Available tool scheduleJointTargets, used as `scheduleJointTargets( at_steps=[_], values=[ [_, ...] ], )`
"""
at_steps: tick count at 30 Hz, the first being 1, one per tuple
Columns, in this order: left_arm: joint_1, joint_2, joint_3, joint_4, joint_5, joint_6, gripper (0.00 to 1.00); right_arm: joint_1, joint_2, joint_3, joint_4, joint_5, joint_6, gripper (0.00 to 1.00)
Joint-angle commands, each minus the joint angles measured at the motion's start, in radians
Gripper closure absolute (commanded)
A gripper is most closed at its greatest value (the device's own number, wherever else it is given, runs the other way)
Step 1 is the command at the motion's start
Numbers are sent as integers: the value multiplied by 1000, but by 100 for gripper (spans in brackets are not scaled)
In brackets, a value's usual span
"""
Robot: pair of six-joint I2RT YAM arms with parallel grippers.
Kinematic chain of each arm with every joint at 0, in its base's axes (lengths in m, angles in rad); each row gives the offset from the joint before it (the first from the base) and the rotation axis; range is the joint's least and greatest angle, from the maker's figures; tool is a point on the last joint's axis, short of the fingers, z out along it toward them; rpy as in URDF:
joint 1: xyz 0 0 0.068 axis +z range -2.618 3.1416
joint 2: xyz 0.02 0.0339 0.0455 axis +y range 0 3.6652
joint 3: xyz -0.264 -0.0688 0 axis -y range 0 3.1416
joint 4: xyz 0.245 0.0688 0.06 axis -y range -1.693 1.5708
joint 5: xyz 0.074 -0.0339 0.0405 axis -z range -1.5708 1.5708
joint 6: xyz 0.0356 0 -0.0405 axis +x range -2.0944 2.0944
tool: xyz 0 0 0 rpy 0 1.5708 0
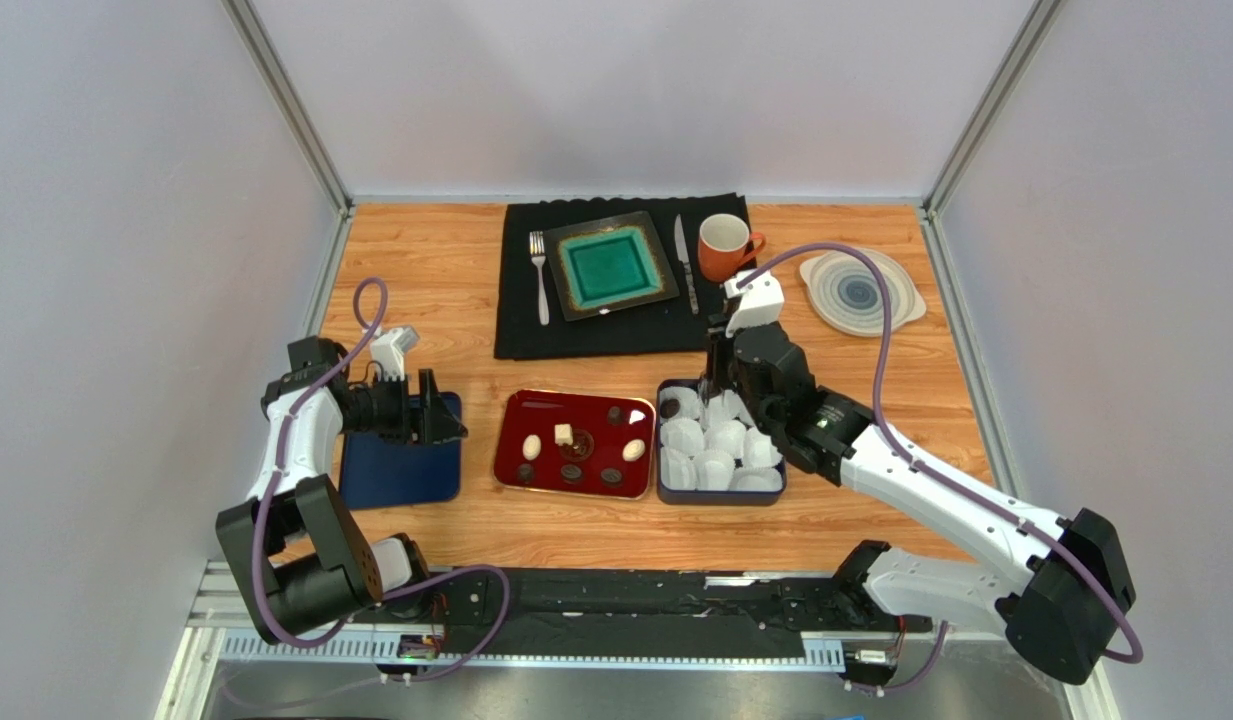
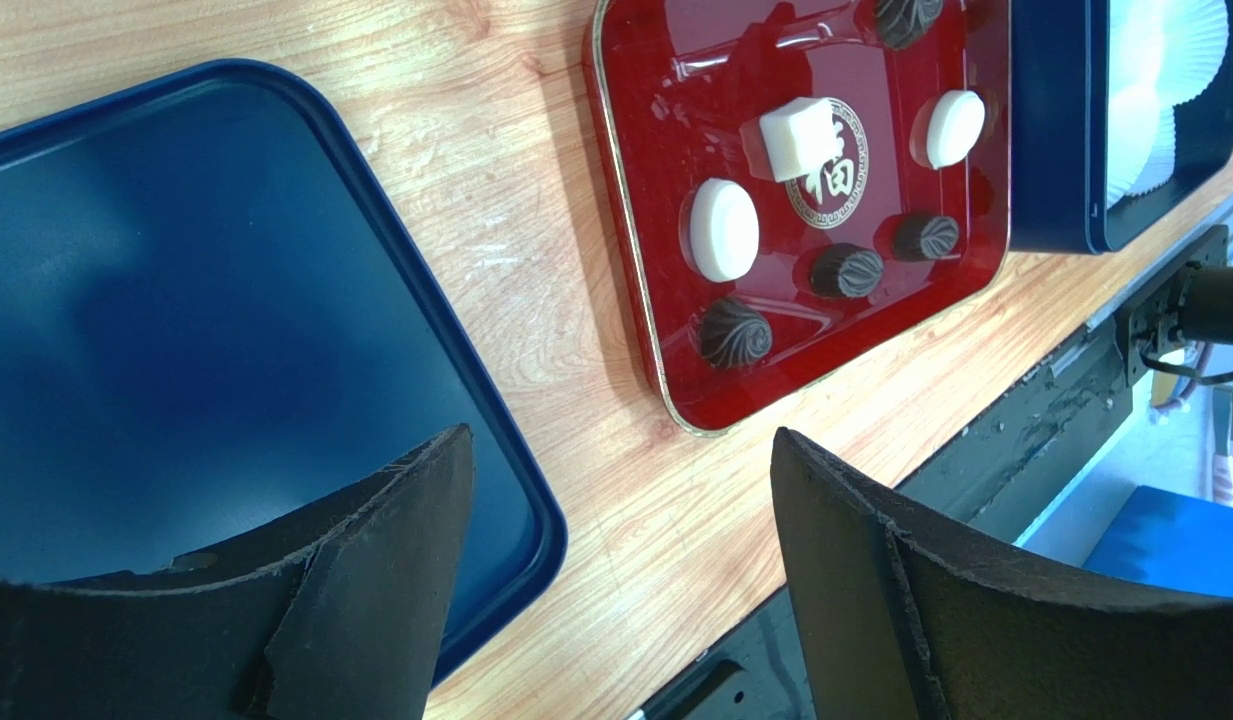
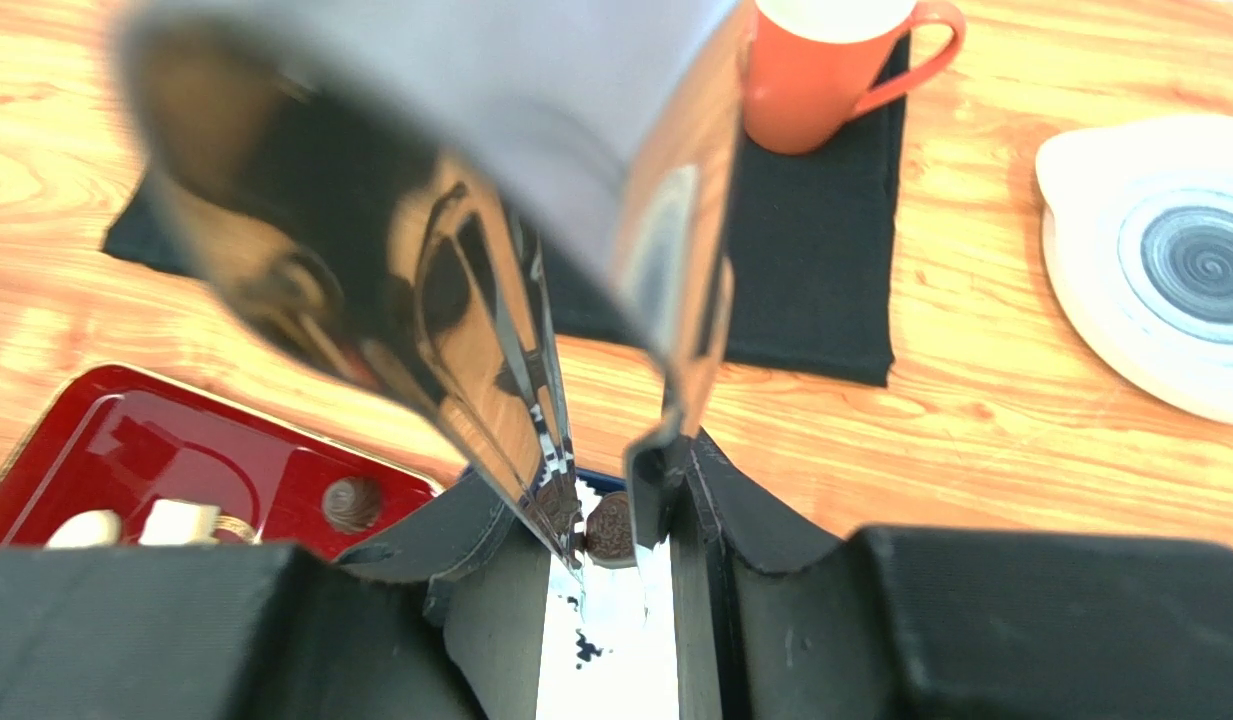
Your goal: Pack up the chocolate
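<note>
The red tray (image 1: 589,402) holds the chocolate: dark rounds (image 1: 571,474), white ovals (image 1: 532,447) and a cube (image 1: 564,435). They also show in the left wrist view: both ovals (image 2: 723,228), the cube (image 2: 797,138) and dark rounds (image 2: 735,333). My right gripper (image 1: 723,383) is shut on metal tongs (image 3: 427,195). The tongs' tips pinch one dark round chocolate (image 3: 610,528) over the blue box (image 1: 664,488) of white paper cups (image 1: 720,443). My left gripper (image 1: 442,413) is open and empty above the edge of a flat blue lid (image 1: 400,473).
At the back, a black placemat (image 1: 520,323) carries a teal plate (image 1: 610,266), fork (image 1: 541,278), knife (image 1: 681,263) and orange mug (image 1: 723,245). A white swirl dish (image 1: 860,290) lies at the back right. White walls close in both sides.
</note>
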Motion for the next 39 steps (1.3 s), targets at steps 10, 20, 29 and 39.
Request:
scheduleJointTargets(
  at_steps=[10,20,29,39],
  values=[
    [2,-9,42,-5,29,12,19,-68,14,-41,46,-23,18,73],
    [2,-8,46,-5,28,7,19,-68,36,-33,63,-40,32,60],
    [4,-9,46,-8,26,10,19,-66,19,-35,57,-34,26,56],
    [4,-12,43,-10,29,9,19,-63,-27,56,39,-126,17,61]
  ],
)
